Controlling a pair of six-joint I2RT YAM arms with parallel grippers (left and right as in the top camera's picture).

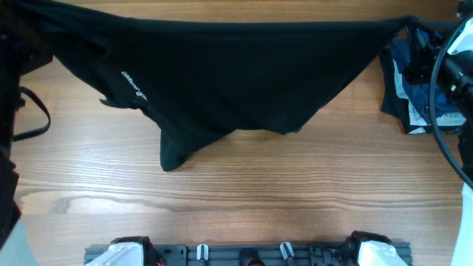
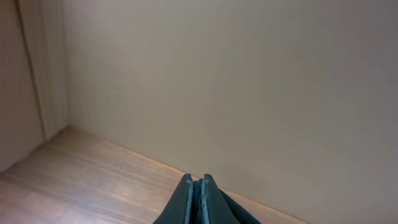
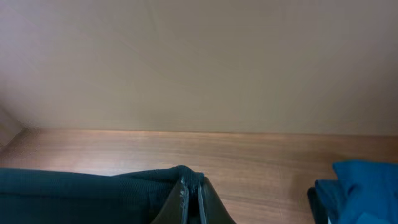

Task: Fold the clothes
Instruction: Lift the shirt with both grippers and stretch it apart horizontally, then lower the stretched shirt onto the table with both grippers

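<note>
The clothes (image 1: 244, 74) run off the top-left edge in the overhead shot, and the white logo (image 1: 134, 85) is way too small to read. The heap (image 1: 392, 81) sits half hidden behind the right arm (image 1: 451, 74). In the wrist views, the left hand (image 2: 200, 190) and right hand (image 3: 191, 193) get chopped by the bottom edge.

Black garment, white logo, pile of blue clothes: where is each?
black garment (image 1: 244, 81), overhead view, middle of the cloth.
white logo (image 1: 134, 84), overhead view, centre of the print.
pile of blue clothes (image 1: 393, 100), overhead view, its left side.
</note>
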